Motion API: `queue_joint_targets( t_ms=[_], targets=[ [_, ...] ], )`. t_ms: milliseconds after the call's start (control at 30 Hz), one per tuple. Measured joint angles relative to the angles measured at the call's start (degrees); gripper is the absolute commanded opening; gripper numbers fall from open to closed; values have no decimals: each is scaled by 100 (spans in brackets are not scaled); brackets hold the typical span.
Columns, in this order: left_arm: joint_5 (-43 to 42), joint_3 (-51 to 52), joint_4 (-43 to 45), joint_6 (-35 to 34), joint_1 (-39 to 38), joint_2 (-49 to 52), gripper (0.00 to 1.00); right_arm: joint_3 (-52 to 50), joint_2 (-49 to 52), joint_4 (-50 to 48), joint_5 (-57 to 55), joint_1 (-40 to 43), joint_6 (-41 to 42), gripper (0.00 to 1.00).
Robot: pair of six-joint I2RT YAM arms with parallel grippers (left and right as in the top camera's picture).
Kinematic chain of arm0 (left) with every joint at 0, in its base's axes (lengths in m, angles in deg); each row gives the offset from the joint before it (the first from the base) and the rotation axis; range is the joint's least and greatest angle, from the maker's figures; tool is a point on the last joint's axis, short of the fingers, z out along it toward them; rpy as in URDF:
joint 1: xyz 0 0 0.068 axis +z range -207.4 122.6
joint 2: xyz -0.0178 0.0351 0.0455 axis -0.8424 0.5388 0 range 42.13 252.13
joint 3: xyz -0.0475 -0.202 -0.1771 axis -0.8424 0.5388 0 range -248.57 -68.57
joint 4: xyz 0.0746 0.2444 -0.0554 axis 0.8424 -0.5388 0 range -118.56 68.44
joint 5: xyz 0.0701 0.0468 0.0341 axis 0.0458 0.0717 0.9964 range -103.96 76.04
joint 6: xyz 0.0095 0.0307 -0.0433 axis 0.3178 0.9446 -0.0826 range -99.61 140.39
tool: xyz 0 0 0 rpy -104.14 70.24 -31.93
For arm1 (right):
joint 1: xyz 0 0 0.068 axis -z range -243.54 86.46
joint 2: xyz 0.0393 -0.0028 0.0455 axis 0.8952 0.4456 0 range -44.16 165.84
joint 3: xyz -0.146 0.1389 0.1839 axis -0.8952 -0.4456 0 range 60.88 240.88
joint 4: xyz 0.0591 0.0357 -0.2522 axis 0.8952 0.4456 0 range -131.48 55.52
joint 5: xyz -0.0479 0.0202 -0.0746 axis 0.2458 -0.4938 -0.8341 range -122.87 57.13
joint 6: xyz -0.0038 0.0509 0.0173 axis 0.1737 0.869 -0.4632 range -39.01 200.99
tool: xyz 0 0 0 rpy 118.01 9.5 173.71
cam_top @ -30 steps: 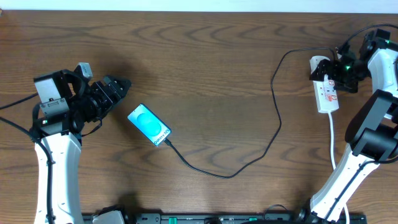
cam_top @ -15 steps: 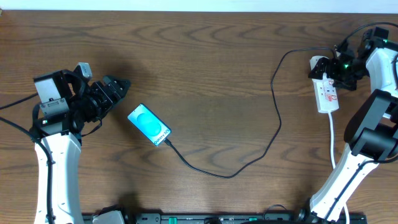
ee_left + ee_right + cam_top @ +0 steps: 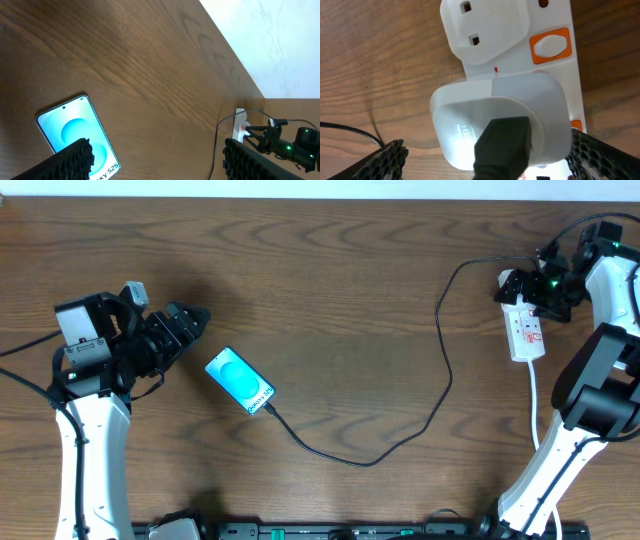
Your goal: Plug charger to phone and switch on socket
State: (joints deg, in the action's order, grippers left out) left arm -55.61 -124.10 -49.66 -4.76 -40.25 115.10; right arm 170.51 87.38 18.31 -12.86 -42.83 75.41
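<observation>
brown wooden surface carries one of each: an elongated white power strip at the right, a slim blue-screened phone left of centre, and a thin black charger cable whose tip meets the phone, apparently plugged in. right fingers spread astride the strip's white plug, likely lining up for an orange switch; left fingers released beside the phone.

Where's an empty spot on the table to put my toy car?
The widest bare wood lies in the middle, between the phone and the rising stretch of the charger. It's crowded at the right edge, where the right gripper is over the socket.
</observation>
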Motion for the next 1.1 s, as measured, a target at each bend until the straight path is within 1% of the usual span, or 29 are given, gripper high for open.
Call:
queue_joint_targets(
  t_ms=[1100],
  targets=[
    [72, 0, -195, 149, 0, 0, 82, 33, 0, -114, -254, -179, 286, 99]
  ],
)
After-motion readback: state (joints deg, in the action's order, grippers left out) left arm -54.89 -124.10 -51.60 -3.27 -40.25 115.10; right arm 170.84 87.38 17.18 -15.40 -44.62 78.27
